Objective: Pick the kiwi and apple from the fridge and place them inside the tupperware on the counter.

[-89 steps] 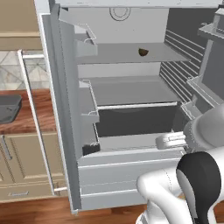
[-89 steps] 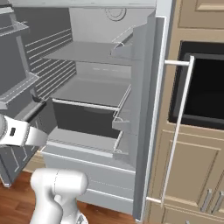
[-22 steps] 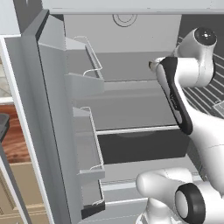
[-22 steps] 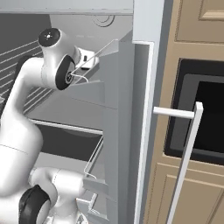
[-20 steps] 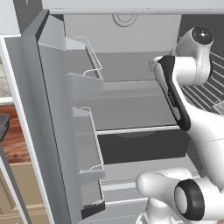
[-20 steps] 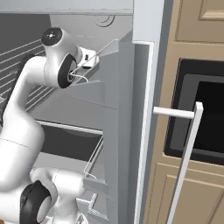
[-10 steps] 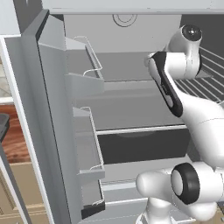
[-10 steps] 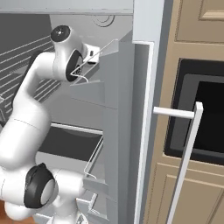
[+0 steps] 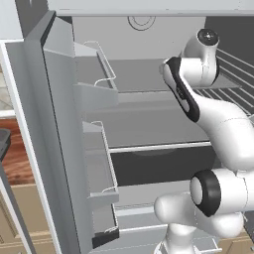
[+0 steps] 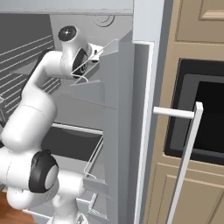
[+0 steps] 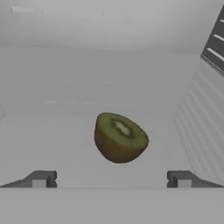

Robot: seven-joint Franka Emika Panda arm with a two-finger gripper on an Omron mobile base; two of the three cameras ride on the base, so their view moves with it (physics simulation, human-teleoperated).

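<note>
**A:** Progress since the last few seconds? The base has rolled in close to the large light grey fridge (image 9: 149, 129), so its open interior takes up both base views, and the white arm, which was low by the dark drawer, has swung up and reached in over the upper flat grey shelf.

**B:** And in the last second?

**A:** The upper joint has kept pushing farther in toward the back wall; the right base view has it tucked just left of the wire-railed door bin (image 10: 94, 65).

**B:** Where is the fruit?

**A:** The small brown oval kiwi (image 11: 120, 138), cut so its green face shows, sits on that upper shelf, straight ahead in the hand view and centred between the two dark fingertips (image 11: 41, 178). The two-finger gripper (image 11: 111, 179) has its fingers spread wide with nothing between them, and the kiwi lies beyond the tips, not touching either.

**B:** So what does it mean for the job?

**A:** I'd judge the approach is nearly lined up; what remains is a short advance, then closing on the kiwi. The fruit hasn't been lifted, by the look of it.

**B:** Any risk?

**A:** Its rounded underside may let it roll if one finger touches first, and the ribbed wall on the right is near
</note>
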